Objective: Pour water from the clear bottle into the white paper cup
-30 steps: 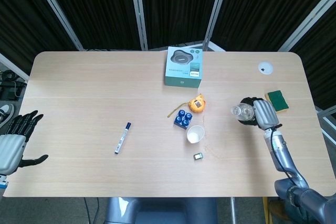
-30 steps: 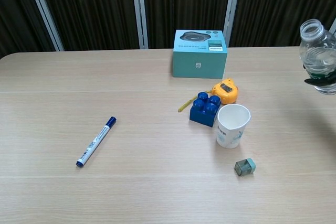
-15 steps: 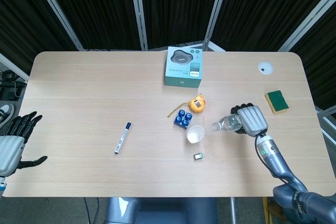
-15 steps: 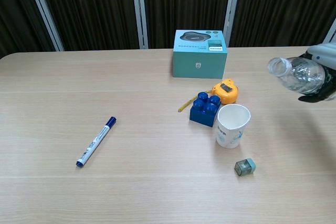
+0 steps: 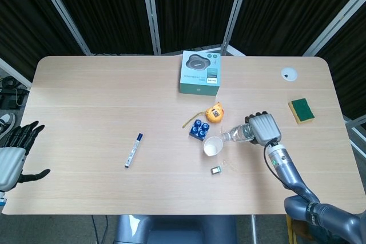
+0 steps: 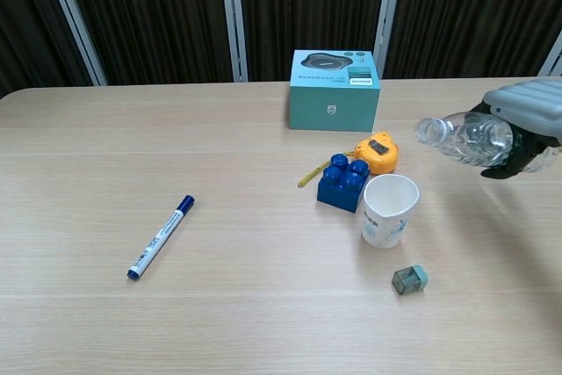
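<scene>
Chest view, right hand (image 6: 525, 116) tilting clear bottle (image 6: 465, 138)

Around the white paper cup (image 6: 387, 210), things are crowding in: a blue block (image 6: 343, 181) and an orange tape measure (image 6: 378, 151) are sitting just behind it, a small sharpener (image 6: 409, 279) in front. Bare table (image 6: 492, 252) is lying open to its right.

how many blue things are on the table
2: a blue toy brick just left of the white paper cup, touching the yellow tape measure, and a blue-capped marker lying alone further left.
</scene>
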`<state>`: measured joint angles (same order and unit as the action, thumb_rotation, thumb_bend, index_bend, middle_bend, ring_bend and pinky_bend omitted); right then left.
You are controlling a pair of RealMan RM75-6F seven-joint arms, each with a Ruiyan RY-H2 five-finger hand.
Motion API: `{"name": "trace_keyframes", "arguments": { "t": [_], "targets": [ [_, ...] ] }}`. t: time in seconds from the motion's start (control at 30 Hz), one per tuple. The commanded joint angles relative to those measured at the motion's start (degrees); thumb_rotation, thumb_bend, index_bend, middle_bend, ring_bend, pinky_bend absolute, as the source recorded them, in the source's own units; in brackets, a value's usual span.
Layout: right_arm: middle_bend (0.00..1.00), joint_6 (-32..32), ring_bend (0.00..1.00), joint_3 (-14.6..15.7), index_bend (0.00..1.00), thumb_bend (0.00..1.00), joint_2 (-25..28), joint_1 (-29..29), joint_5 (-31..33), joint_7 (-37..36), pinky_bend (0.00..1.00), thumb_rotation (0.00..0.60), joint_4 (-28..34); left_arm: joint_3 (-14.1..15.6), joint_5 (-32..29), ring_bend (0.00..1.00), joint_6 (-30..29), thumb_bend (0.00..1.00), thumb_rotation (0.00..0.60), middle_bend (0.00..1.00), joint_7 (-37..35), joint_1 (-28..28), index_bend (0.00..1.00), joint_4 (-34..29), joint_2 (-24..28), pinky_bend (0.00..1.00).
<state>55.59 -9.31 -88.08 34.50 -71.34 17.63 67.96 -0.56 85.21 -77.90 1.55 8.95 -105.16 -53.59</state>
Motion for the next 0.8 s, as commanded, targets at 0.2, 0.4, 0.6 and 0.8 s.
{"name": "trace_keyframes", "arguments": {
  "t": [0.2,0.4,0.6,0.8],
  "targets": [
    [0.62,0.6,0.55,0.3,0.6,0.44,-1.5,0.2,0.6,2.7,0.44,0.6,-1.6,0.0,0.1,0.0,0.1,0.0,0.6,0.0,-0.4,0.0,0.0,-0.1,0.2,0.0],
    [0.62,1.4,0.56,1.0,0.6,0.44,-2.3,0.3,0.1,5.1,0.44,0.6,-2.3,0.1,0.2,0.0,0.1,0.0,0.6,0.0,-0.7,0.1,0.0,0.0,0.3,0.0],
    [0.62,2.0,0.56,1.4,0.61,0.44,-2.6,0.3,-0.4,5.9,0.44,0.6,-2.3,0.1,0.0,0.0,0.3,0.0,0.6,0.0,-0.8,0.1,0.0,-0.1,0.3,0.0],
    [0.62,2.3,0.56,1.0,0.61,0.44,-2.8,0.3,0.6,8.3,0.44,0.6,-1.4,0.2,0.2,0.0,0.5,0.0,0.6,0.0,-0.6,0.1,0.0,-0.3,0.4,0.0]
  ]
}}
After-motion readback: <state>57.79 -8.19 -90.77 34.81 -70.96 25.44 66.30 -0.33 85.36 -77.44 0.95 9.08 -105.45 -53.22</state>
